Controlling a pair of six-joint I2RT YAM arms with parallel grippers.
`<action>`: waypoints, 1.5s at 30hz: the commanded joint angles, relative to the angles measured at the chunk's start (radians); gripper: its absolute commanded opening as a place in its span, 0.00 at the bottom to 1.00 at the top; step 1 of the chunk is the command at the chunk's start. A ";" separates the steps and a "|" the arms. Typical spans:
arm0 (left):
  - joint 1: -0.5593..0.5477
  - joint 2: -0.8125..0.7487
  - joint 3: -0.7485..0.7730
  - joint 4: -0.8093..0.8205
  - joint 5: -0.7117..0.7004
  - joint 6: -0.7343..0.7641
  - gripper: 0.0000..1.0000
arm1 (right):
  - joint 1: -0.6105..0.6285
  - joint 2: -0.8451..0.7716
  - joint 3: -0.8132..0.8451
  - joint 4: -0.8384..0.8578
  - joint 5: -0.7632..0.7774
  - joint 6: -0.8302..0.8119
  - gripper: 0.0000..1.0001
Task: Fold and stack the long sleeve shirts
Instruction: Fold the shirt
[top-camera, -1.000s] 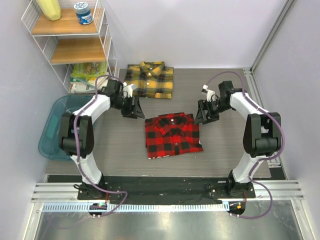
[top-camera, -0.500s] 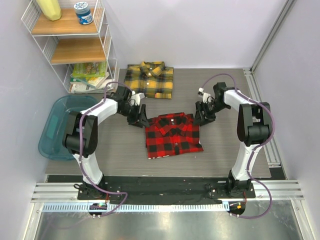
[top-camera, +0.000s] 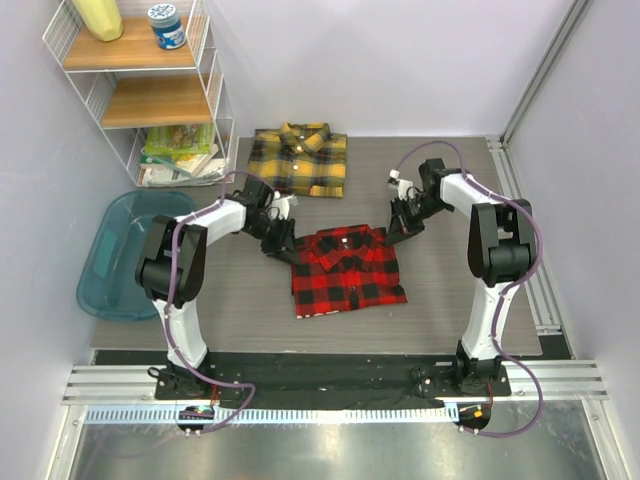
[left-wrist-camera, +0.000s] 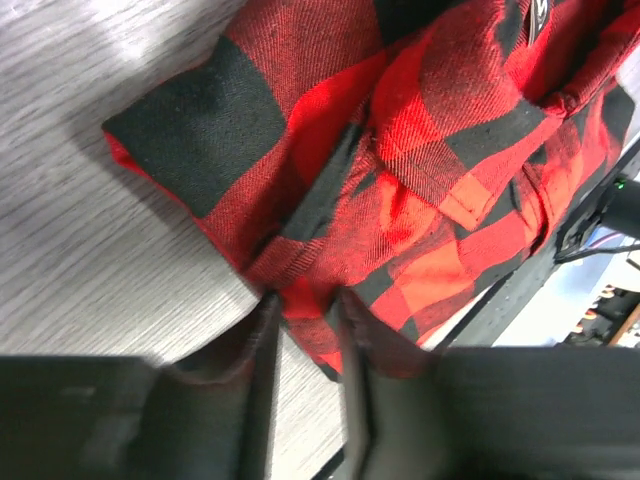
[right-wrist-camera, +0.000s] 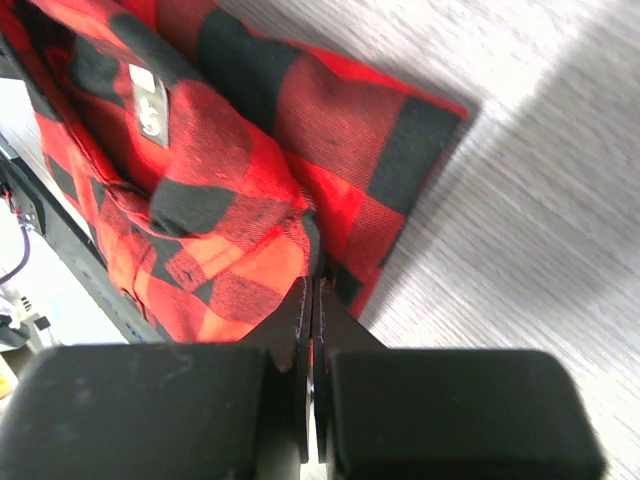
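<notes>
Top external, one yellow shirt (top-camera: 298, 162), left fingers (left-wrist-camera: 258, 385), right fingers (right-wrist-camera: 292, 335) pinching one red shirt (top-camera: 347, 270)

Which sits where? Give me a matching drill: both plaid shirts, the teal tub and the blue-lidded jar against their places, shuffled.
Things:
1. red-and-black shirt
2. yellow-and-black shirt
3. teal tub
4. blue-lidded jar

Places:
a. on the top shelf
b. centre of the table
c. far end of it
d. on its left side

Pairs: 1-b, 2-c, 3-d, 4-a
</notes>
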 joint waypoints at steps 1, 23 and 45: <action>0.000 -0.032 0.035 0.006 -0.003 0.011 0.21 | 0.013 -0.002 0.079 -0.003 -0.017 -0.013 0.01; 0.020 -0.014 0.017 0.082 -0.191 0.062 0.01 | 0.016 0.113 0.142 0.049 0.066 -0.050 0.09; 0.125 -0.519 0.009 0.075 0.043 0.028 1.00 | 0.217 -0.229 -0.002 0.043 0.033 -0.071 0.53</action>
